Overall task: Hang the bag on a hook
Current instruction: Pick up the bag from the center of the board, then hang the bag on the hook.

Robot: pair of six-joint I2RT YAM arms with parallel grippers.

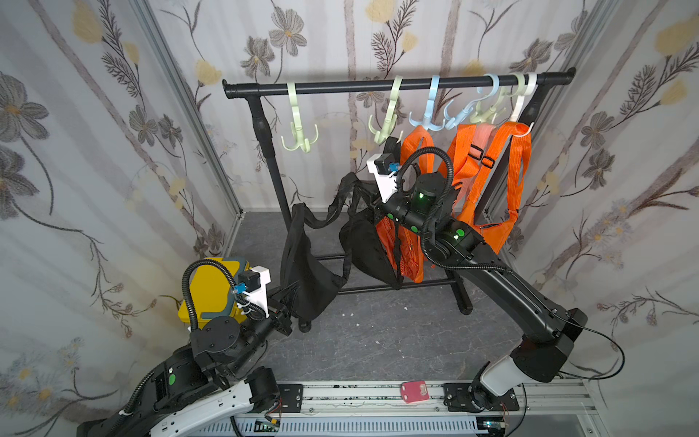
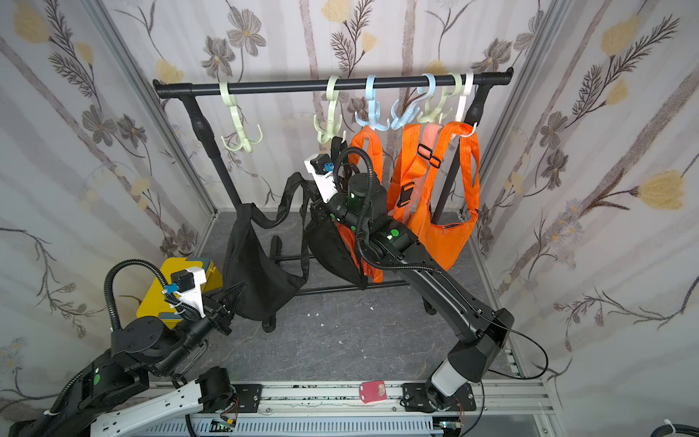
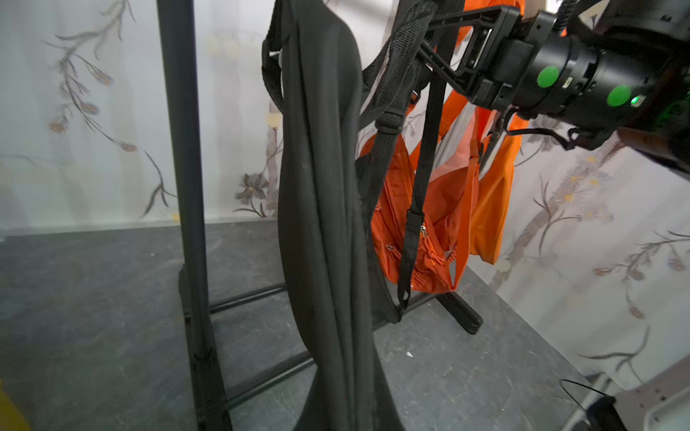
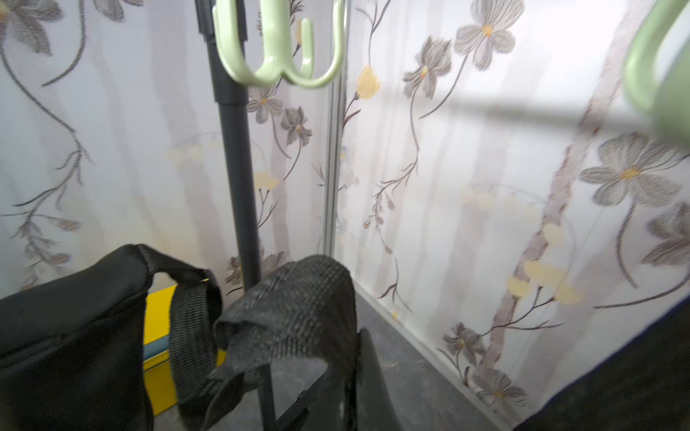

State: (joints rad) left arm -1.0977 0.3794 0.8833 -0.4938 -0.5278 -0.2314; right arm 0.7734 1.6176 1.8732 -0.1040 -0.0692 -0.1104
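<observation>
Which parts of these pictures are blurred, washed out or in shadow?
In both top views the black rail casts a soft shadow on the curtain behind it. Right wrist view: the near green hook is out of focus. Left wrist view: the curtain looks washed out behind the dark black bag.

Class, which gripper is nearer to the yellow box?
Left. The left gripper sits low, right beside the yellow box, gripping the black bag. The right gripper is raised by the rack, clamping the bag's strap, well away.
</observation>
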